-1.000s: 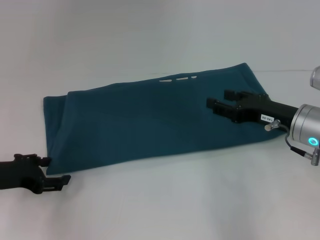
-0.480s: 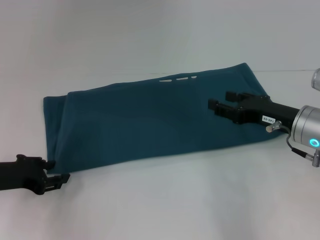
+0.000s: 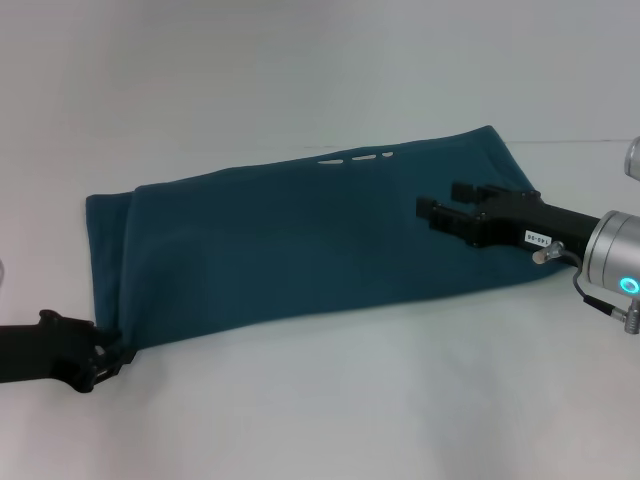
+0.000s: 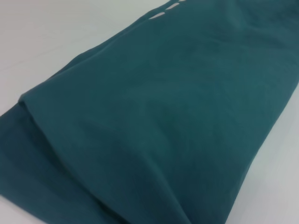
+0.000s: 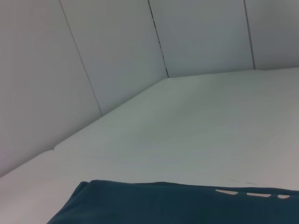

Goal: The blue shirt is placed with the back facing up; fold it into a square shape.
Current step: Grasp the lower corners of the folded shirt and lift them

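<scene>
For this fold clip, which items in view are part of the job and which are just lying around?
Job:
blue shirt, folded into a long band
left gripper at its near left corner
right gripper, open above its right end

Lying about:
nothing; just the white table

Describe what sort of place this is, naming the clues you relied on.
Probably a robot test bench: a plain white table enclosed by white panel walls, bare except for the blue shirt, with black end effectors left and right.
</scene>
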